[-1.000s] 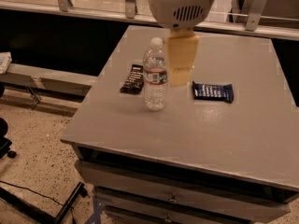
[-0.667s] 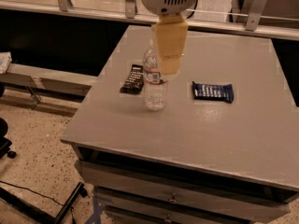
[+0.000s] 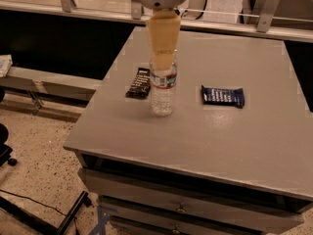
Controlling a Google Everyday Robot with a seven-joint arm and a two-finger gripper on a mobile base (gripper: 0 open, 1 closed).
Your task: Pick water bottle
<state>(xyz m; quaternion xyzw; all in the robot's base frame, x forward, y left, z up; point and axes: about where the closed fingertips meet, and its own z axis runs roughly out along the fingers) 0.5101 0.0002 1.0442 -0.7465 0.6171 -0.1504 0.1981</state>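
Near the middle of the grey bench [image 3: 220, 146] stands the water bottle [image 3: 162, 96], upright, its red and blue-green label band showing just below the neck. Right above it hangs the gripper [image 3: 163, 65], a pale yellow tapered part coming down from the round white head at the top edge. Its lower end covers the bottle's cap and shoulder, so whether it is closed on the bottle or only hangs over it I cannot tell.

Just left of the bottle lies a flat black wrapper [image 3: 139, 82], near it but apart. A dark blue wrapper [image 3: 223, 96] lies to the right, well apart. Neither stands between the gripper and the bottle. Under the bench top are drawers [image 3: 181, 207], and a black cable [image 3: 29, 199] runs over the speckled floor on the left.

Against the earlier frames, the gripper has swung left from the right of the bottle to directly over its top. Bottle and both wrappers lie where they were.
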